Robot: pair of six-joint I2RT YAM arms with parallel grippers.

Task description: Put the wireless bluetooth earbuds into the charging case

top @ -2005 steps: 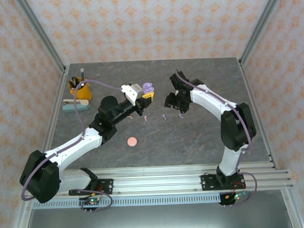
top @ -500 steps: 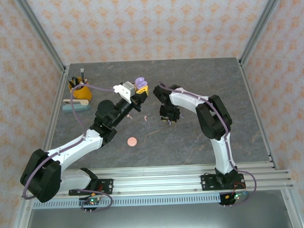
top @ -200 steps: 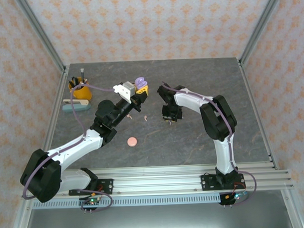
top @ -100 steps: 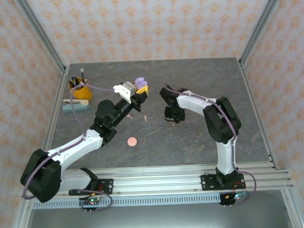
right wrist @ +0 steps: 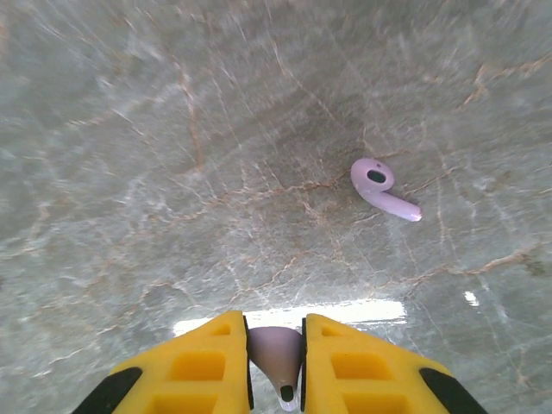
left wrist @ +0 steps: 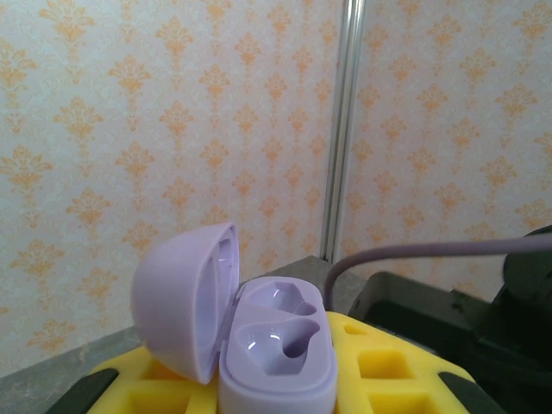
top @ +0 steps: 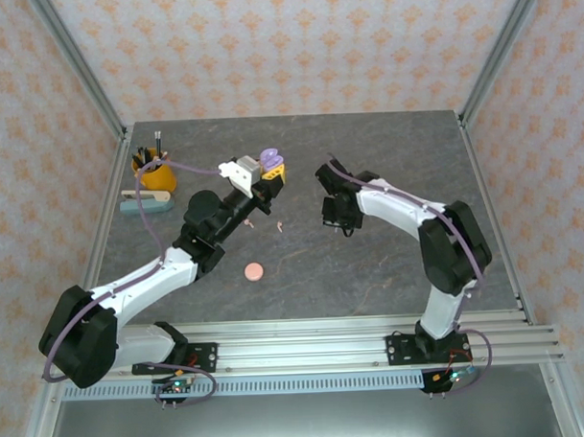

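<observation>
Clamping the open lilac case (left wrist: 276, 354) between left gripper (top: 270, 169) fingers; pinching a lilac earbud (right wrist: 274, 343) between right gripper (right wrist: 275, 369) fingers, near a second earbud (right wrist: 380, 186) on the table (right wrist: 129, 172).

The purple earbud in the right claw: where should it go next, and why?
Probably carry it across toward the open lilac case held up by the left gripper. The right gripper is shut on the earbud above the table, and both sockets of the case look empty.

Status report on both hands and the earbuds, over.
Left hand shut on open, empty lilac case. Right hand shut on lilac earbud. Second lilac earbud loose on table. No obstacle seen.
</observation>
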